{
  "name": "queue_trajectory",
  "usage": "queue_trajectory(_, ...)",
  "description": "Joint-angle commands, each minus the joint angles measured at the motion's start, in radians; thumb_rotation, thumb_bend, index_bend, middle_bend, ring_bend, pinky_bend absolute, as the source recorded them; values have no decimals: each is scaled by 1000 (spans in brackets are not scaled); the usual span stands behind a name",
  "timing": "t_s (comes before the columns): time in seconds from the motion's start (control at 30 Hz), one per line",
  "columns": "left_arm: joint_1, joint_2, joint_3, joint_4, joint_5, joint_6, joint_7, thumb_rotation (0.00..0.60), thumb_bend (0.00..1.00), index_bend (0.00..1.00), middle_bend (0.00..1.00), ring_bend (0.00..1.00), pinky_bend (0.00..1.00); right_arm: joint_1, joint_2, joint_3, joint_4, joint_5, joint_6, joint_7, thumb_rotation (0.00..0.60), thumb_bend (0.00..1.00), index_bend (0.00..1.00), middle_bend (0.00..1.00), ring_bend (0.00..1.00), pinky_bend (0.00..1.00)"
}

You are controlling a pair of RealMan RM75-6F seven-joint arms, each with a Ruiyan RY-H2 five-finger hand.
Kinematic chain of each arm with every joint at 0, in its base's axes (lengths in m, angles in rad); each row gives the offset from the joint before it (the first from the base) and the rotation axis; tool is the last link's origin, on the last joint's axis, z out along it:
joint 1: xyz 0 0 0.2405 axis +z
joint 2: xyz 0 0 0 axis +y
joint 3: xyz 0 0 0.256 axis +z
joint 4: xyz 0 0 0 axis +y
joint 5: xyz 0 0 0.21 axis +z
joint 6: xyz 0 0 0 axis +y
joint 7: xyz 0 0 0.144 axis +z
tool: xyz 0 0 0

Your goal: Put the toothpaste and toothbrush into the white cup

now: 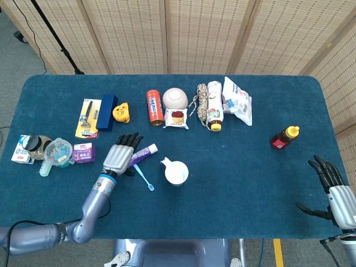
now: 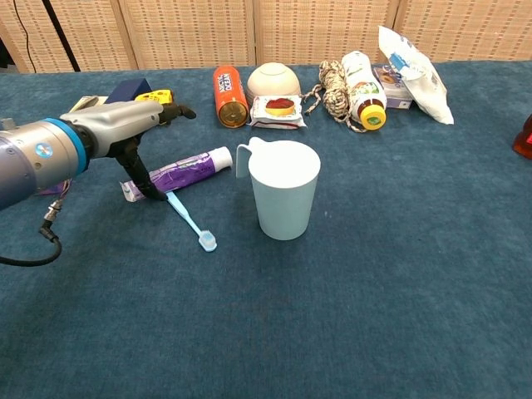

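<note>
Under left hand (image 1: 118, 157): toothpaste (image 2: 184, 172), thumb at its flat end.
Fingers (image 2: 163, 113): spread wide, holding nothing.
Right hand (image 1: 334, 189): also spread, far off.

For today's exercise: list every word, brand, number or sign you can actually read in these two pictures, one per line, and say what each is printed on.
None can be read for certain.
Orange can: white lettering along its side, too blurred.
Toothpaste: purple print, too small.
Purple box: white print, illegible.
Bottle with the yellow cap: label blurred.
White bag: blue markings, unreadable.
</note>
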Motion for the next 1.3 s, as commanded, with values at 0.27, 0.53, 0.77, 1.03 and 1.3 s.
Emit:
queue_trajectory(0.27, -75, -94, -20, 201, -95, -3, 58, 600, 23, 0, 0, 0, 0, 7, -4, 1, 11, -13, -14, 31, 600, 0, 0, 0, 0, 0)
queue_trajectory(0.53, -87, -84, -23, 227, -119, -27, 52, 600, 27, 0, 0, 0, 0, 6, -6, 1, 8, -18, -18, 26, 600, 0, 0, 0, 0, 0)
queue_trajectory(0.77, -102, -47, 15, 181, -112, -52, 91, 600, 38, 0, 0, 0, 0, 7, -5, -2, 2, -27, -20, 19, 600, 0, 0, 0, 0, 0)
queue_trajectory(1.03, -140, -31, 33, 170, -109, -80, 129, 600, 67, 0, 0, 0, 0, 8, -3, -4, 1, -32, -24, 24, 600, 0, 0, 0, 0, 0)
queue_trajectory(1.3, -200, -57, 36, 216, -103, -128, 143, 600, 170, 0, 0, 0, 0, 11, -4, -5, 3, -33, -32, 29, 600, 0, 0, 0, 0, 0)
